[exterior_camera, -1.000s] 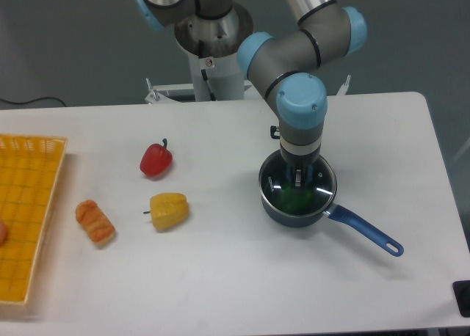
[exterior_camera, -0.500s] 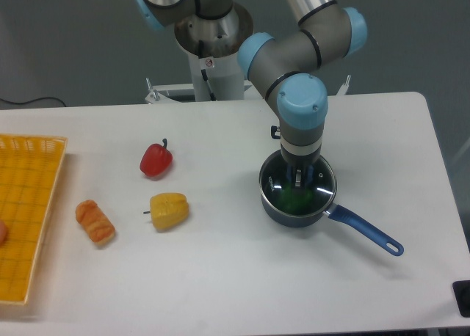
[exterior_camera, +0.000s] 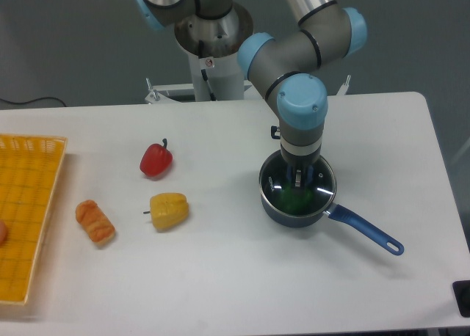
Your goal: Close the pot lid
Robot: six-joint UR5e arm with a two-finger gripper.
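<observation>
While nothing lies along the bottom edge of the frame but bare white table (exterior_camera: 242,292), above it on the right is the pot's bright blue handle (exterior_camera: 367,233), running down toward the lower right. Just above and left of it sits the pot (exterior_camera: 294,213) itself, right of centre, with something green showing inside. Over its mouth the lid (exterior_camera: 317,191) appears to rest, its thin silver rim lining up with the pot's edge and glints showing on the glass. The gripper (exterior_camera: 297,179) points straight down onto the lid's middle, about where the knob would be; whether its fingers pinch the knob or stand spread around it I cannot tell, as the wrist hides much of them.

To the left lie a yellow pepper (exterior_camera: 169,210) and a bread roll (exterior_camera: 95,221), with a red pepper (exterior_camera: 156,160) farther up and an orange basket (exterior_camera: 29,218) at the left edge. The arm's base (exterior_camera: 209,35) stands at the top.

By my judgement this is the seating or letting-go stage. Next, the fingers should part and the arm rise straight up, without dragging the lid askew.
</observation>
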